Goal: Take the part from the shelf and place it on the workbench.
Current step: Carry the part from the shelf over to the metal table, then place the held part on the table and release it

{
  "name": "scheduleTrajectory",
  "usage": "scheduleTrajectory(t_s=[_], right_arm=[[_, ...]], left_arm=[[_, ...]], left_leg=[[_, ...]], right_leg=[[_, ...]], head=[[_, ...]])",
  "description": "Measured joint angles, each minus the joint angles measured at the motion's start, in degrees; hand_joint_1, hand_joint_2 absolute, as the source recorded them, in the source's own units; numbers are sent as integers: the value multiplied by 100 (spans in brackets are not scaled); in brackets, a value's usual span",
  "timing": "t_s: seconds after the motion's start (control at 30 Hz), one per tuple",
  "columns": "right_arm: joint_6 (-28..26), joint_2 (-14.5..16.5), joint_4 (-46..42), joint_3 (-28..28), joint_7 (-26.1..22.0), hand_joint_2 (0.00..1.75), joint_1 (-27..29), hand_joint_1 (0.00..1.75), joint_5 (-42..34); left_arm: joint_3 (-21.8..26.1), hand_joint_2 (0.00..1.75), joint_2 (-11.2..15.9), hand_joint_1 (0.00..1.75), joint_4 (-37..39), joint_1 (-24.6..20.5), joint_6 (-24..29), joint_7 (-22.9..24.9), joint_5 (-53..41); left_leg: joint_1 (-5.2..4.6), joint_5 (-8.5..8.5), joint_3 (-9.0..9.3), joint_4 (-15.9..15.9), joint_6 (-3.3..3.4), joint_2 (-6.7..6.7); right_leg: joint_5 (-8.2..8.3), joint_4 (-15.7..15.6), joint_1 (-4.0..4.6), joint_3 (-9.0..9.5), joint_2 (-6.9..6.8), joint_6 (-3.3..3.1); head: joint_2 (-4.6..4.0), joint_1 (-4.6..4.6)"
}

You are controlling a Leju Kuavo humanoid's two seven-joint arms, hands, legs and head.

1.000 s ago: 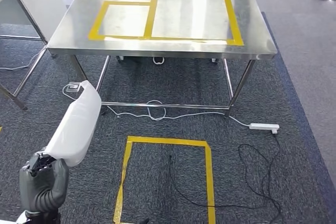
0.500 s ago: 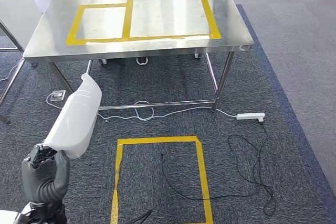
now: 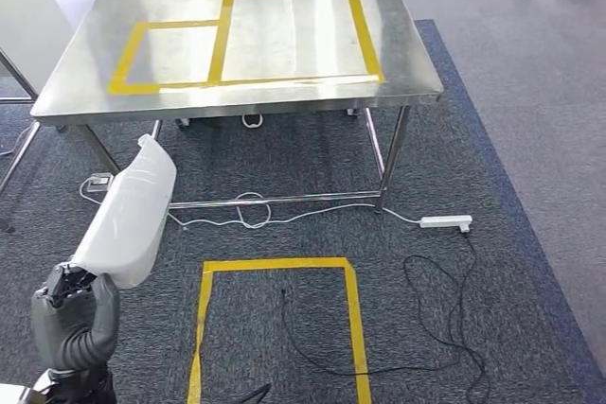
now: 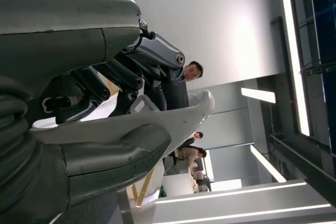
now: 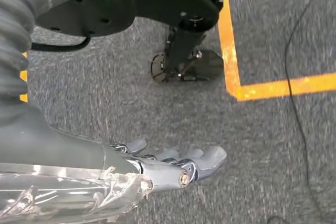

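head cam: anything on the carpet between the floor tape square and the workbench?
Head view: a thin white cable on the carpet and the workbench's lower crossbar lie beyond the floor tape square; otherwise bare.

Setting: indoor robotics test lab or workshop bay. Evidence: bare stainless-steel workbench (image 3: 236,44) at 12 o'clock, its top marked with yellow tape rectangles (image 3: 240,37); dark grey carpet tile floor (image 3: 457,328) with a yellow tape square (image 3: 275,328) at 6 o'clock; white power strip (image 3: 445,222) and loose black cables (image 3: 443,319) at 4 o'clock; white walls with long strip ceiling lights (image 4: 257,95).
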Motion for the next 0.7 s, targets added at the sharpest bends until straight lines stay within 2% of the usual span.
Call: scheduleTrajectory(t_s=[0.03, 0.07, 0.1, 0.17, 0.2, 0.23, 0.27, 0.3, 0.33, 0.37, 0.4, 0.43, 0.47, 0.5, 0.53, 0.57, 0.63, 0.7], right_arm=[[-28, 25, 9, -1, 35, 175, 10, 0, 14], [-50, 44, 16, -1, 56, 175, 21, 0, 25], [-71, 38, 12, -2, 74, 175, 28, 0, 31], [-85, 43, 10, -2, 86, 175, 43, 0, 34], [-88, 46, 9, -2, 90, 175, 41, 0, 34], [-91, 51, 9, -2, 90, 175, 43, 0, 35], [-94, 53, 9, -2, 90, 175, 40, 0, 34], [-99, 54, 9, -2, 90, 175, 40, 0, 34], [-106, 55, 9, -2, 87, 175, 43, 0, 33], [-111, 55, 9, -2, 74, 175, 47, 0, 31], [-110, 55, 9, -2, 47, 175, 50, 0, 31], [-96, 55, 9, -2, 5, 175, 51, 0, 32], [-70, 57, 10, -2, -43, 175, 46, 0, 37], [-38, 58, 11, -2, -89, 175, 40, 0, 45], [-7, 59, 12, -2, -123, 175, 36, 0, 54], [13, 59, 12, -2, -141, 175, 33, 0, 62], [23, 58, 11, -2, -147, 175, 42, 0, 70], [8, 57, 11, -2, -136, 175, 37, 0, 68]], left_arm=[[26, 175, -27, 175, -29, 13, -20, -2, 16], [50, 175, -53, 175, -55, 24, -39, -4, 29], [68, 175, -74, 175, -73, 30, -55, -7, 36], [91, 175, -103, 175, -96, 31, -68, -8, 39], [98, 175, -114, 175, -109, 30, -69, -8, 39], [104, 175, -124, 175, -121, 31, -69, -8, 40], [114, 175, -132, 175, -130, 36, -72, -8, 41], [126, 175, -136, 175, -134, 45, -79, -8, 38], [138, 175, -137, 175, -134, 55, -89, -7, 32], [149, 175, -139, 175, -134, 64, -102, -6, 22], [154, 175, -141, 175, -135, 69, -114, -5, 8], [157, 175, -147, 175, -136, 70, -123, -3, -7], [158, 175, -156, 175, -136, 71, -132, -1, -19], [158, 175, -167, 175, -138, 73, -137, 1, -31], [159, 175, -177, 175, -141, 69, -142, 5, -40], [160, 175, -187, 175, -144, 66, -144, 7, -48], [163, 175, -201, 175, -148, 58, -151, 10, -57], [167, 175, -217, 175, -148, 57, -160, 10, -58]], left_leg=[[-3, -46, -8, 52, -51, -1], [-8, -65, -14, 74, -77, -3], [-8, -72, -9, 68, -89, -3], [1, -172, -61, 204, -78, -46], [-11, -294, -200, 457, -57, -82], [-39, -445, -427, 845, -24, -123], [-78, -588, -733, 1317, 12, -149], [-117, -670, -1044, 1740, 53, -164], [-153, -634, -1287, 2003, 102, -174], [-189, -475, -1434, 2064, 160, -182], [-226, -210, -1470, 1910, 225, -195], [-263, 116, -1430, 1608, 296, -218], [-302, 368, -1364, 1296, 359, -254], [-327, 497, -1270, 988, 403, -286], [-344, 515, -1202, 770, 407, -309], [-350, 450, -1155, 645, 394, -325], [-339, 367, -1075, 519, 373, -330], [-327, 325, -972, 488, 427, -326]], right_leg=[[-81, 1, 6, 11, 23, -70], [-143, 52, 17, -13, 51, -191], [-191, 103, 33, -31, 64, -297], [-263, 133, 63, -16, 87, -422], [-289, 125, 79, 14, 98, -471], [-307, 109, 93, 43, 106, -509], [-329, 96, 114, 73, 119, -539], [-355, 88, 139, 106, 137, -565], [-388, 85, 164, 149, 162, -586], [-430, 83, 187, 206, 189, -603], [-476, 82, 205, 274, 218, -609], [-526, 79, 216, 339, 245, -605], [-581, 78, 234, 397, 270, -585], [-628, 76, 247, 423, 297, -558], [-664, 57, 254, 430, 314, -524], [-669, 56, 260, 445, 321, -483], [-669, -4, 248, 507, 290, -410], [-761, 143, 248, 484, 191, -352]], head=[[0, -14], [0, -26], [0, -73], [1, -134], [1, -156], [0, -181], [0, -195], [0, -204], [0, -212], [0, -213], [0, -216], [0, -216], [0, -213], [0, -216], [0, -215], [0, -217], [0, -220], [0, -211]])
